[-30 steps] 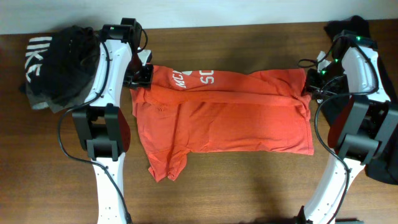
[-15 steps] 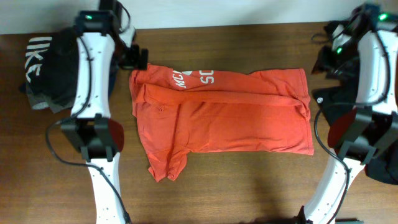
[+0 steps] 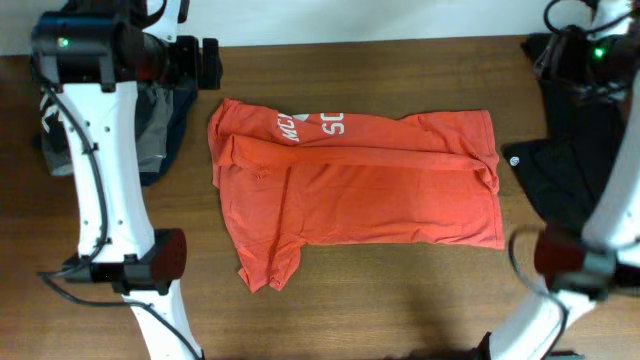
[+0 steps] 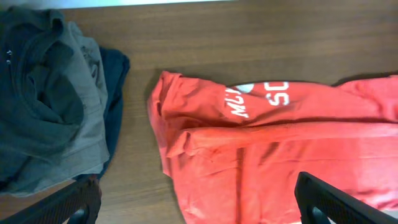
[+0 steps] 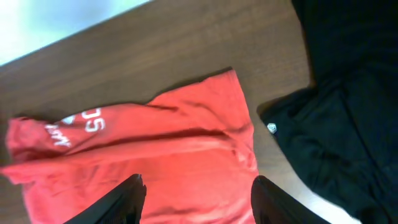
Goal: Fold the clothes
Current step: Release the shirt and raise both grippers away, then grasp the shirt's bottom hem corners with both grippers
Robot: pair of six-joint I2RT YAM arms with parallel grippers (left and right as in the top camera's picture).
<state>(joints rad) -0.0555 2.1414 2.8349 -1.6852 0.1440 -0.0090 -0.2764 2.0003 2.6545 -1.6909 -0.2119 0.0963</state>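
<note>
The clothes are one red-orange T-shirt [image 3: 360, 185] lying flat across the wooden table, its top edge folded down so a strip with white lettering [image 3: 312, 127] faces up. One sleeve [image 3: 268, 262] sticks out at the lower left. My left gripper [image 4: 199, 211] hangs high above the shirt's left end [image 4: 186, 143], open and empty; in the overhead view the left gripper [image 3: 205, 62] sits past the shirt's top left corner. Above the shirt's right end [image 5: 205, 143], my right gripper [image 5: 202, 205] is also open and empty. Neither touches the cloth.
A heap of dark and grey garments [image 4: 50, 99] lies left of the shirt [image 3: 160, 120]. A black garment [image 5: 336, 106] with a small white logo lies to the right [image 3: 565, 170]. The table's back edge meets a white wall [image 3: 400, 18].
Both grippers have let go of the shirt's top corners, opened, and risen up and back toward the table's far edge. The shirt stays as laid, top strip folded over.
</note>
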